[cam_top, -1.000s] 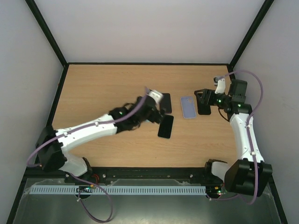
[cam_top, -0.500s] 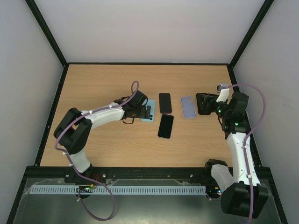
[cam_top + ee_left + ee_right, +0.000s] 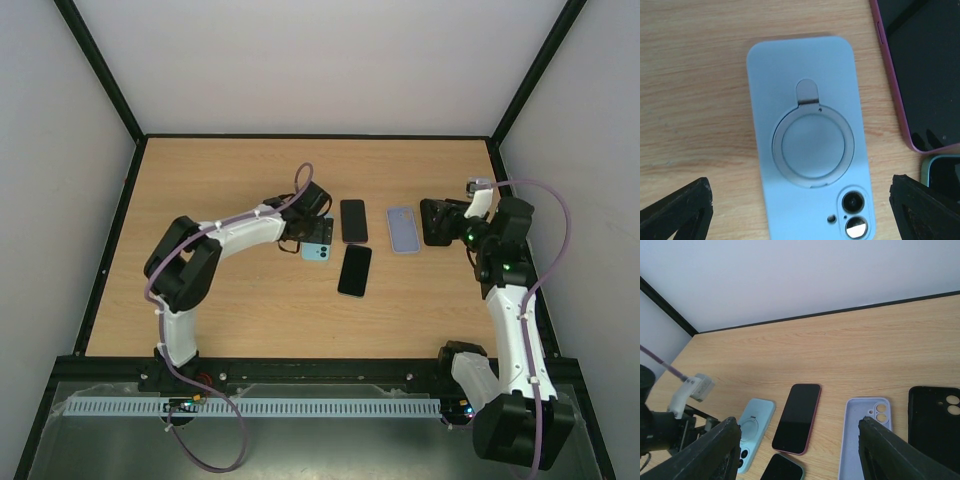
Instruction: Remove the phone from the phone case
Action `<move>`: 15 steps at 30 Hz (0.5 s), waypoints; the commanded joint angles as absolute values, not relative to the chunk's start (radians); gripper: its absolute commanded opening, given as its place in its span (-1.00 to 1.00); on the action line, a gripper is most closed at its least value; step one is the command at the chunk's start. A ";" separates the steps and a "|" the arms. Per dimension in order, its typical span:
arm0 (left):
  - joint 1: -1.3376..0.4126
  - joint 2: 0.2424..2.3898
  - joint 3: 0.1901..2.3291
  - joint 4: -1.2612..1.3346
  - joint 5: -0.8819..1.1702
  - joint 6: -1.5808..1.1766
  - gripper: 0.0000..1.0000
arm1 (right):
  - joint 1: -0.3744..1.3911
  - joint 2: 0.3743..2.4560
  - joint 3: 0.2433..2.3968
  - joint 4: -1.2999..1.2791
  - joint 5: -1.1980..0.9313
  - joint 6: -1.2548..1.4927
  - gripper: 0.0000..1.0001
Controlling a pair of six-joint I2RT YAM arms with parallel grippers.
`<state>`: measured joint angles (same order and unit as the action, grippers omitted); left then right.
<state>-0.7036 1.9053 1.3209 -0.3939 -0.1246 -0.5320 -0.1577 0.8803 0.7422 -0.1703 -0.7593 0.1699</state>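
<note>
A light blue cased phone (image 3: 807,150) lies face down on the wooden table, its ring stand and camera lenses up. My left gripper (image 3: 800,212) is open just above it, with black fingertips (image 3: 675,212) on either side of its lens end. In the top view the left gripper (image 3: 312,235) covers most of the cased phone (image 3: 318,251). My right gripper (image 3: 433,222) is part open and empty, held above a black case (image 3: 437,238). The right wrist view shows the cased phone (image 3: 752,432) at the lower left, between the right gripper's (image 3: 805,452) part-open jaws.
A pink-edged phone (image 3: 352,220) lies screen up right of the cased phone. A green-edged phone (image 3: 354,270) lies nearer. An empty lavender case (image 3: 403,229) and the black case (image 3: 935,420) lie further right. Black frame rails edge the table.
My left arm has folded in, and its gripper has turned and settled over the light blue cased phone. My right arm drew back a little early on, then stayed still.
</note>
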 commanded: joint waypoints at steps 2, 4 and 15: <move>-0.701 2.003 1.448 -0.518 -0.116 -0.514 0.90 | -0.161 0.855 0.743 -0.130 -0.754 0.186 0.26; -0.702 2.044 1.487 -0.552 -0.113 -0.508 0.89 | -0.161 0.852 0.744 -0.134 -0.752 0.184 0.26; -0.704 2.182 1.660 -0.684 -0.147 -0.516 0.89 | -0.161 0.821 0.756 -0.151 -0.787 0.192 0.26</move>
<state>-0.7036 2.1349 1.6005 -0.5884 -0.1280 -0.5228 -0.1577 0.8391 0.7422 -0.1688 -0.7658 0.1852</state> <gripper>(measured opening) 0.947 0.632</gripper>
